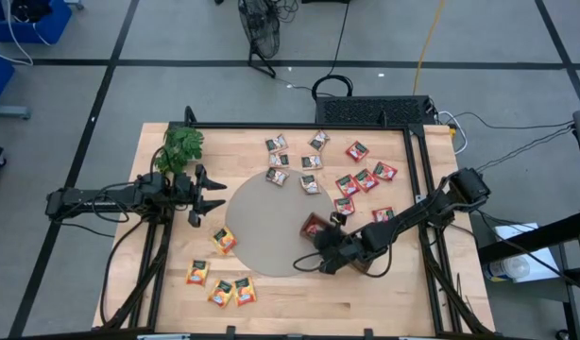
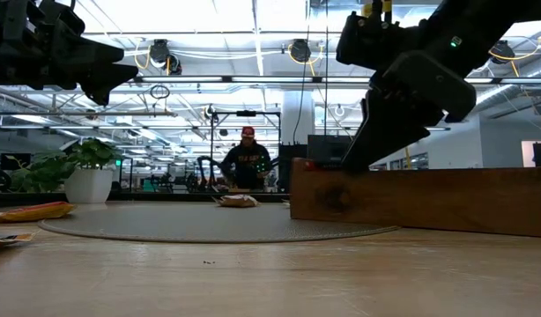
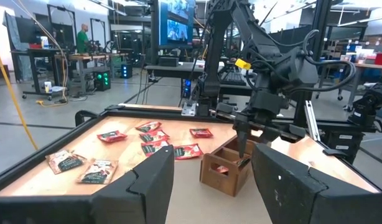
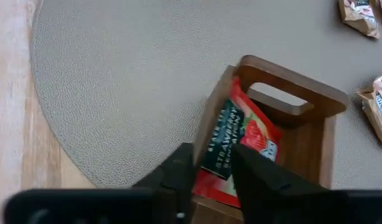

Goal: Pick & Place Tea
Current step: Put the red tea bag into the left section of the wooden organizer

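Right gripper (image 4: 211, 163) is down over the wooden tray (image 4: 315, 109) at about four o'clock on the round grey mat (image 4: 116, 81), fingers drawn narrow, pinching a red tea sachet (image 4: 237, 140) standing tilted in the end compartment (strawberry print showing). Left gripper (image 1: 207, 195) hovers spread wide and empty at nine o'clock.

One red sachet (image 4: 237, 149), strawberry picture and dark printed patch showing, stands tilted in the end compartment of the wooden tray (image 4: 315, 106), pinched between the right gripper's fingers (image 4: 178, 171). More red sachets (image 1: 364, 178) lie flat and scattered on the surface (image 1: 299, 312) near the far right. Grey-white sachets (image 1: 292, 161) cluster at the far middle. Orange-yellow sachets (image 1: 219, 279) sit near the front left.
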